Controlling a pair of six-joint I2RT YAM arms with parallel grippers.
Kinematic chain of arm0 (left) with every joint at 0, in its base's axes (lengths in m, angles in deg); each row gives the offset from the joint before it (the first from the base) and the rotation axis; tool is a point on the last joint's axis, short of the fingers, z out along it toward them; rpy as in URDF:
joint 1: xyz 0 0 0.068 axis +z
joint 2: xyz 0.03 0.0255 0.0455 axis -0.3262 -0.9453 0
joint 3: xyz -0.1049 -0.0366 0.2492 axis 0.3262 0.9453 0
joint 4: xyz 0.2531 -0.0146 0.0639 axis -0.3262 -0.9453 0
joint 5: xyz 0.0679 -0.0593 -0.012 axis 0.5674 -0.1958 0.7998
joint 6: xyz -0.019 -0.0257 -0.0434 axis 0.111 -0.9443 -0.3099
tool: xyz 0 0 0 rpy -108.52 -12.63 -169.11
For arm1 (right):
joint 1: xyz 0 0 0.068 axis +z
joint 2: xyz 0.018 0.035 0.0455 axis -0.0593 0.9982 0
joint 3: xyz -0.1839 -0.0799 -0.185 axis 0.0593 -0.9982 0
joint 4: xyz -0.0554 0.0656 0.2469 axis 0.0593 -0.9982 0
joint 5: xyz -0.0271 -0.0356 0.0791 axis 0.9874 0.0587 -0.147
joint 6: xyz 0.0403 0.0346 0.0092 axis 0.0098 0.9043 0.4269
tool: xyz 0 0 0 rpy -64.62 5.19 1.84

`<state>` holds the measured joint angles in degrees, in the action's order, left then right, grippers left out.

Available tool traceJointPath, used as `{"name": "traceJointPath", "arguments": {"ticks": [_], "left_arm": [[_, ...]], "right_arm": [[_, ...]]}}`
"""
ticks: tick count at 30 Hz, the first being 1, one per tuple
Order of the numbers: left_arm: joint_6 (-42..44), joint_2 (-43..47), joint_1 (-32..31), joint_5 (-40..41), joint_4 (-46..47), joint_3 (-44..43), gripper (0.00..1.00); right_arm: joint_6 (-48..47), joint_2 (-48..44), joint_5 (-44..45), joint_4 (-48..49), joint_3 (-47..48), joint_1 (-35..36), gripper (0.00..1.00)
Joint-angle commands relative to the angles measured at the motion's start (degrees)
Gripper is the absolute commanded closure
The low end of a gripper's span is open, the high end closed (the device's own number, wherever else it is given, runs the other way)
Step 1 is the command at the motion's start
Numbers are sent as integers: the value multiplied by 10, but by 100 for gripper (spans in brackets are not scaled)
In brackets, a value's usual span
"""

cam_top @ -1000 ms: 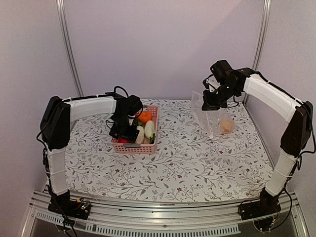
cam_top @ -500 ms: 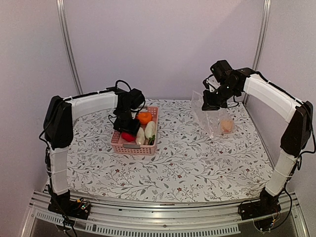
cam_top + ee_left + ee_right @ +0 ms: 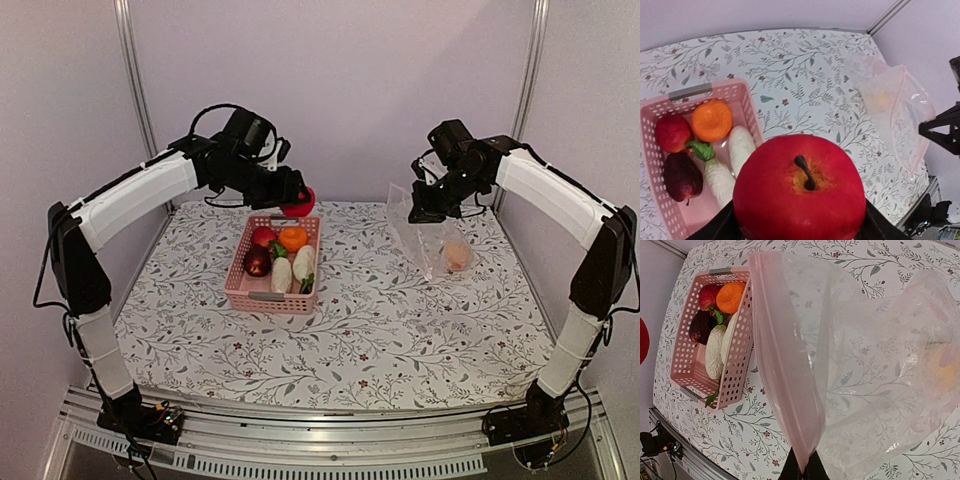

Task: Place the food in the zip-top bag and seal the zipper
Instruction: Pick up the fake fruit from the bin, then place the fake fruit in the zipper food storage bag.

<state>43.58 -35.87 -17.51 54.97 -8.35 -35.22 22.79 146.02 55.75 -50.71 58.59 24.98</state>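
Note:
My left gripper (image 3: pixel 296 204) (image 3: pixel 799 226) is shut on a red apple (image 3: pixel 300 207) (image 3: pixel 800 190), held in the air above the far end of the pink basket (image 3: pixel 268 297) (image 3: pixel 690 93). In the basket lie an orange piece (image 3: pixel 293 238) (image 3: pixel 712 120), a red piece (image 3: pixel 263 236), a dark purple piece (image 3: pixel 257 261) and two white radishes (image 3: pixel 283 272). My right gripper (image 3: pixel 424 212) (image 3: pixel 802 471) is shut on the mouth edge of the zip-top bag (image 3: pixel 432 240) (image 3: pixel 875 370), holding it up with its pinkish zipper (image 3: pixel 782 360) gaping. An orange-yellow piece (image 3: pixel 458 255) (image 3: pixel 942 362) rests inside the bag.
The floral tablecloth (image 3: pixel 360 330) covers the table. Walls and metal posts (image 3: pixel 137 90) close in the back and sides. The basket stands left of centre and the bag at the back right, with bare cloth between them.
My left arm has risen out of the basket with the red apple and swung up and to the right. The right arm and bag have stayed still.

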Motion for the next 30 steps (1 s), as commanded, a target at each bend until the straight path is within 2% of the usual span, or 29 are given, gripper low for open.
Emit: {"name": "traceJointPath", "arguments": {"ticks": [1, 7, 14, 24, 27, 30], "left_arm": [[-13, 3, -27, -127, 188, 5, 51], [-6, -34, -59, -188, 220, -34, 53], [5, -64, -90, -218, 245, -40, 55], [-4, -122, -97, -142, 201, -84, 57], [-12, -135, -97, -123, 189, -94, 51], [-18, -141, -97, -98, 179, -103, 38]], "right_arm": [[8, -8, -28, -6, 27, -2, 100], [27, -3, -63, 13, 36, 5, 100], [53, 8, -102, 34, 44, 14, 100], [84, -1, -154, 37, 61, 19, 100], [91, -4, -163, 38, 63, 20, 100], [95, -3, -174, 35, 64, 20, 100]]}}
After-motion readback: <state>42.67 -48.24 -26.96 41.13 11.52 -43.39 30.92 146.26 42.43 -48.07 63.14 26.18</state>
